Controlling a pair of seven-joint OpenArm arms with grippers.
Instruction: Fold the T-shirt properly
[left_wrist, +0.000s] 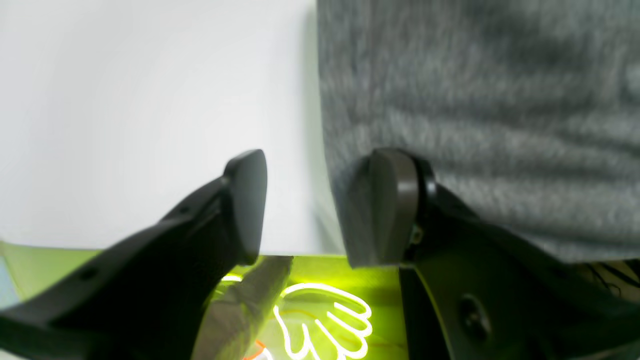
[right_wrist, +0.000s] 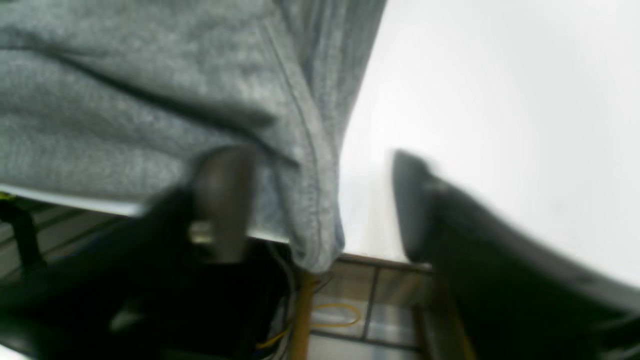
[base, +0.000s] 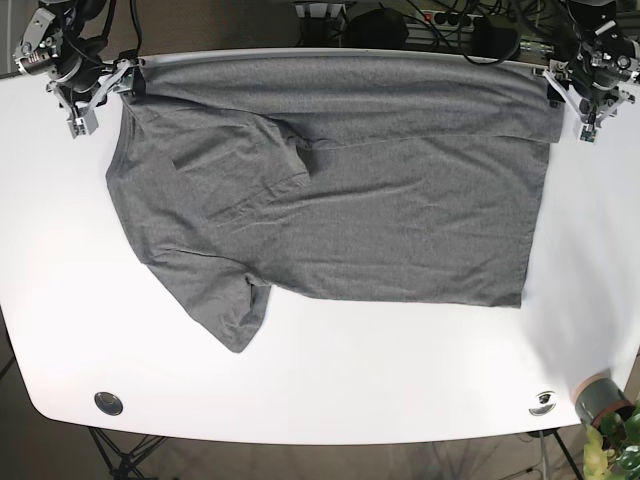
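Note:
The grey T-shirt (base: 330, 200) lies spread on the white table (base: 330, 370), its far edge folded toward me in a band and one sleeve (base: 225, 310) pointing to the near left. My left gripper (base: 572, 98) sits at the shirt's far right corner. In the left wrist view it (left_wrist: 315, 205) stands open, the shirt's edge (left_wrist: 450, 100) running behind one finger (left_wrist: 382, 207). My right gripper (base: 98, 95) is at the far left corner. In the right wrist view it (right_wrist: 320, 205) is open, with the shirt's hem (right_wrist: 310, 150) hanging between the fingers over the table's edge.
Two small round fittings (base: 107, 402) (base: 543, 400) sit near the table's front edge. A grey pot with a plant (base: 602, 398) stands at the near right corner. Cables and equipment (base: 400, 20) lie behind the far edge. A glowing neon hand sign (left_wrist: 325, 320) shows below the table.

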